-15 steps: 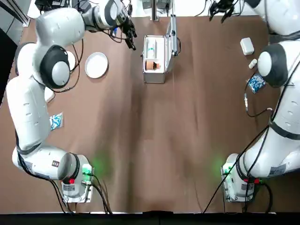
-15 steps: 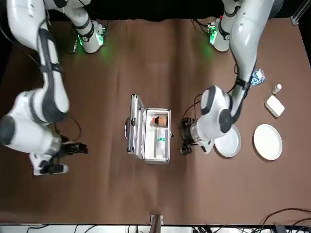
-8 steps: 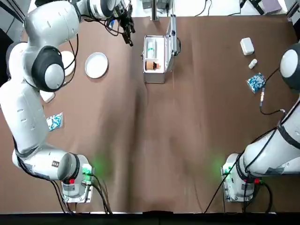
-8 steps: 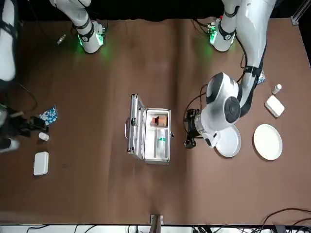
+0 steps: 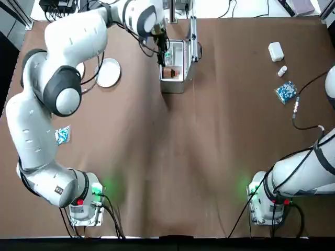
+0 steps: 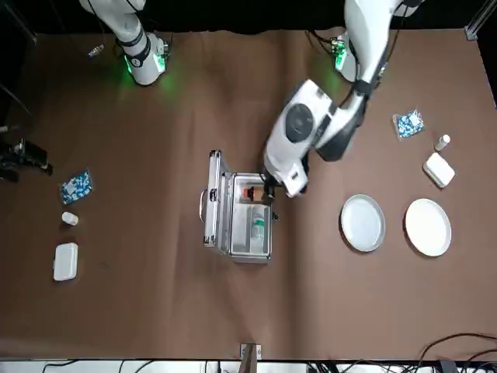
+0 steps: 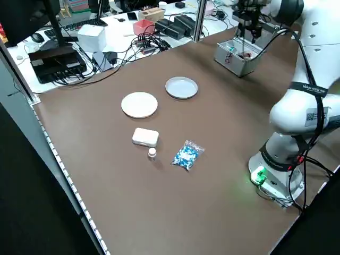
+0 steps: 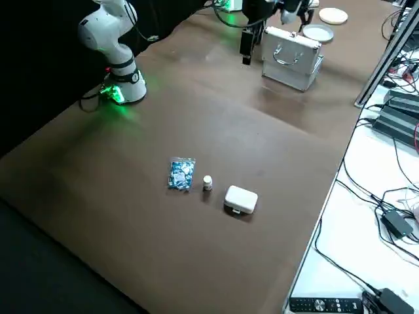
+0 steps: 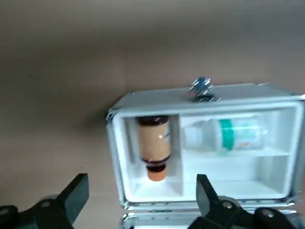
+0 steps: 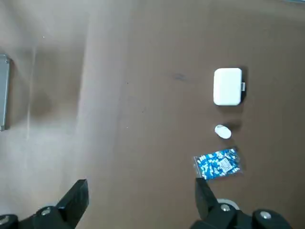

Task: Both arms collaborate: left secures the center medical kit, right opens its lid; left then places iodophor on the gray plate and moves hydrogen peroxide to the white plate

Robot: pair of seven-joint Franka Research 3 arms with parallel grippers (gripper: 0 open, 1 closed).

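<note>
Orange-brown iodophor (image 9: pixel 154 143), hidden from the right side, lies beneath the left wide-spread claw (image 9: pixel 143 191).

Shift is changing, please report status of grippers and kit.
Left gripper open above kit. Right gripper open, off to right. Iodophor still inside; lid open.

in the top view, the left arm (image 5: pixel 63 91) hides most of the white plate (image 5: pixel 80 69), and the right edge cuts off the right arm (image 5: pixel 309 170), gripper and all. in the right side view, the lid (image 8: pixel 288 49) hides the iodophor (image 9: pixel 155 140) and peroxide (image 9: pixel 238 134); the print on both bottles is too blurred to read. the right wrist view's left edge cuts off most of the case (image 10: pixel 4 90).
</note>
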